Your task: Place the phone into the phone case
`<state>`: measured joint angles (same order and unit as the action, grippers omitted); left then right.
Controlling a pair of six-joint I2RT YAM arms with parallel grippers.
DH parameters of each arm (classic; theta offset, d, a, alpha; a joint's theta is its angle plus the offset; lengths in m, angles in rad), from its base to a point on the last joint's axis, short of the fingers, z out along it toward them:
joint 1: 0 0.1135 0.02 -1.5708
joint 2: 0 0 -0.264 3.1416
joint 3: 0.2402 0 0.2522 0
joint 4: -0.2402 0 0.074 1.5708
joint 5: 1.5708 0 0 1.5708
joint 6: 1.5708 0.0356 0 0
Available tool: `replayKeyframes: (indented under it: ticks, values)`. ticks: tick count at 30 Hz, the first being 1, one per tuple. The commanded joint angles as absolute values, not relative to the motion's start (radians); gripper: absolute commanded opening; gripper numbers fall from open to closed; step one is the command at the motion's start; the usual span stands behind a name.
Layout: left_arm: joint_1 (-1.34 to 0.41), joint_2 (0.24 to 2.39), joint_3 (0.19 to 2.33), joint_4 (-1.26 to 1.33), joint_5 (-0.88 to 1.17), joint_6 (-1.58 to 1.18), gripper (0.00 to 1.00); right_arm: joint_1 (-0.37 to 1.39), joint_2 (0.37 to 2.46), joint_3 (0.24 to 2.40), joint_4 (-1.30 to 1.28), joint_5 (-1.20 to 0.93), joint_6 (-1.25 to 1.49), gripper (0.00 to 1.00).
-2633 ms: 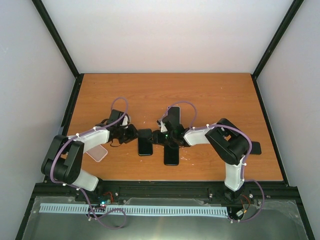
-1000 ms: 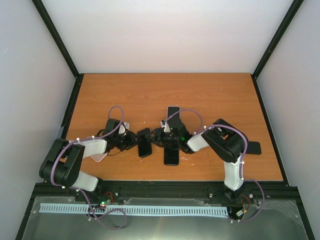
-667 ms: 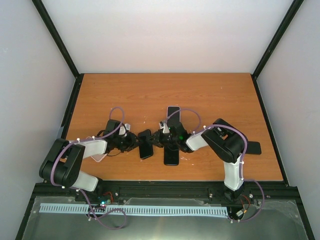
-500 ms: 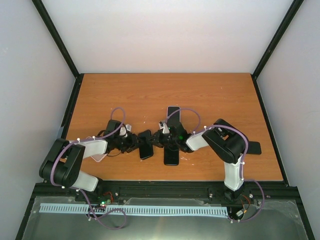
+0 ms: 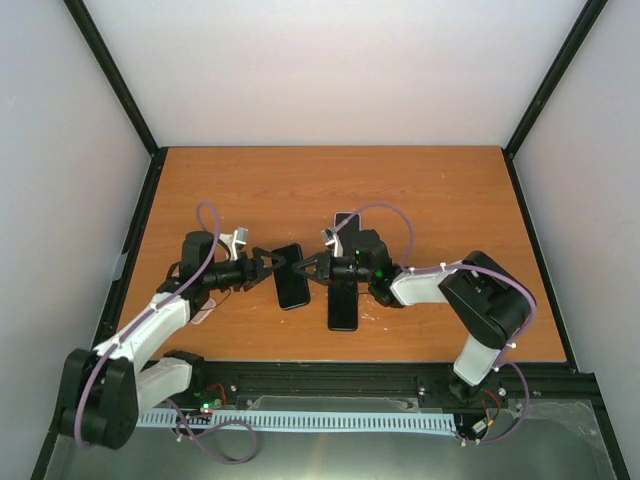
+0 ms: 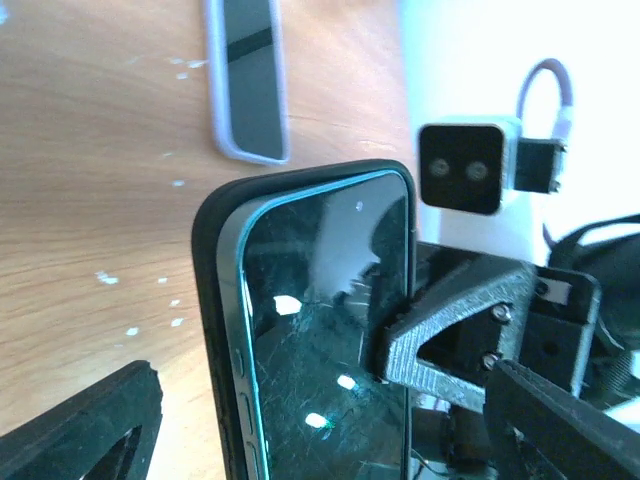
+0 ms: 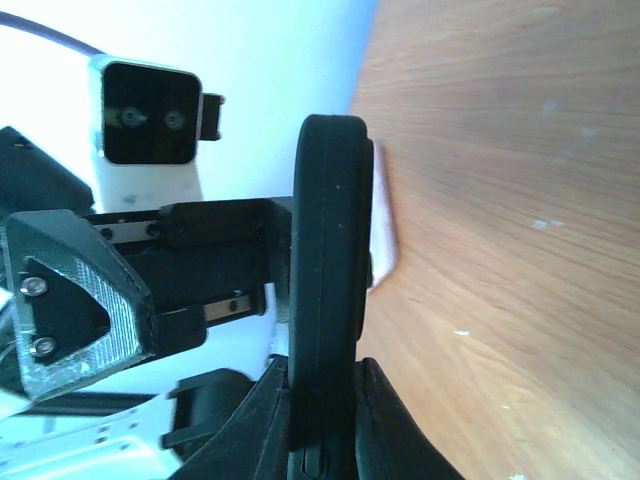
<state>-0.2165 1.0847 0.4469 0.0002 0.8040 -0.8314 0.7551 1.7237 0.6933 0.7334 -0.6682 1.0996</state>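
Observation:
The phone (image 6: 320, 330), dark screen with a teal rim, sits inside the black phone case (image 6: 212, 300). In the top view the cased phone (image 5: 291, 280) is between the two grippers at the table's middle. My right gripper (image 5: 308, 268) is shut on its right edge; in the right wrist view the case (image 7: 328, 250) is seen edge-on, pinched between the right gripper (image 7: 322, 420). My left gripper (image 5: 272, 262) stands wide open at the phone's left side, with its fingers (image 6: 90, 430) apart from the case.
A dark phone (image 5: 342, 310) lies on the table under the right wrist, and another phone (image 5: 346, 220) lies just behind it. A pale clear case (image 5: 203, 312) lies beside the left arm. The left wrist view shows a lavender-edged phone (image 6: 248, 85) flat on the wood.
My left gripper has opened and let go of the cased phone, and the left arm has stretched out. My right gripper has shut on the phone's right edge and risen.

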Motion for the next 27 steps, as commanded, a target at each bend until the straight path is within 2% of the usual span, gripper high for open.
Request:
replayKeyframes:
  ticks: [1,6,10,19,23,27]
  values:
    - [-0.207,0.971,0.499,0.000,0.905,-0.830,0.89,0.744,1.649,0.675,0.989,-0.789,1.155,0.10]
    - [-0.207,0.897,0.531,0.046,0.962,-0.872,0.89,0.742,1.597,0.660,1.142,-0.843,1.255,0.10]
    - [-0.207,0.871,0.530,0.112,1.020,-0.915,0.89,0.742,1.539,0.665,1.101,-0.851,1.239,0.10]
    - [-0.207,0.792,0.488,0.327,1.070,-1.073,0.81,0.742,1.447,0.662,1.011,-0.874,1.179,0.11]
    - [-0.207,0.781,0.485,0.383,1.078,-1.108,0.70,0.742,1.433,0.662,0.993,-0.878,1.174,0.11]
    - [-0.207,0.790,0.480,0.398,1.076,-1.124,0.54,0.742,1.426,0.659,0.989,-0.883,1.175,0.11]
